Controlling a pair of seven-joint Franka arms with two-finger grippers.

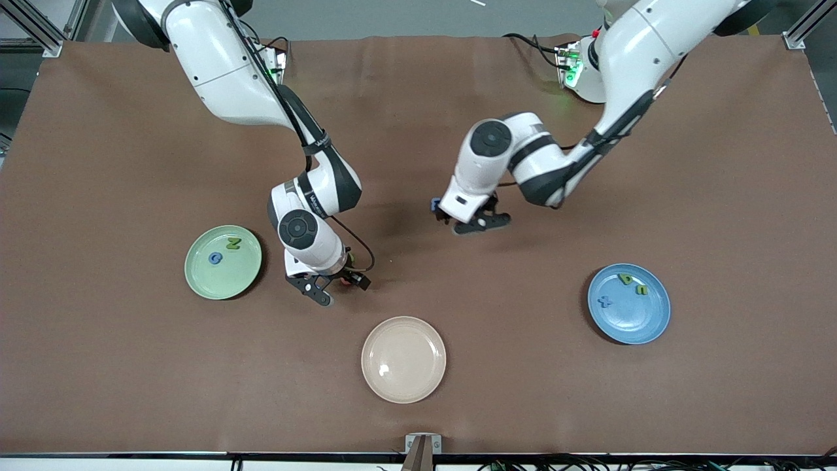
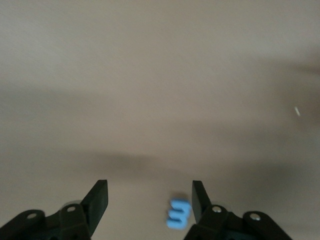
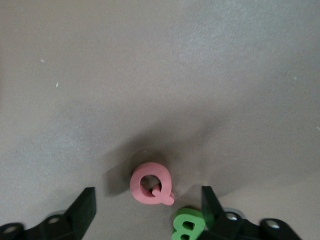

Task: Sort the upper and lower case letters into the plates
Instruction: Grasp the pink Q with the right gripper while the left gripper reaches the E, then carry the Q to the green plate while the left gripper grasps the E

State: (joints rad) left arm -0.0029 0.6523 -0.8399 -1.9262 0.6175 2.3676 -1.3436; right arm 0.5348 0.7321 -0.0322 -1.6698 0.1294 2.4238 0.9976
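Red Q [image 3: 151,184] btwn right claw [image 3: 148,205] fingers.

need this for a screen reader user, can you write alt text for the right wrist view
The right gripper has its fingers open low over the brown table, with a pink-red letter Q lying flat between them. A green letter B lies close beside the Q, partly under one finger.

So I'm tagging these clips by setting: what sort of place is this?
Most likely a robotics lab bench, not a home: a table under a brown cover, aluminium frame posts at its corners, loose cables along the edge, and plates laid out for sorting.
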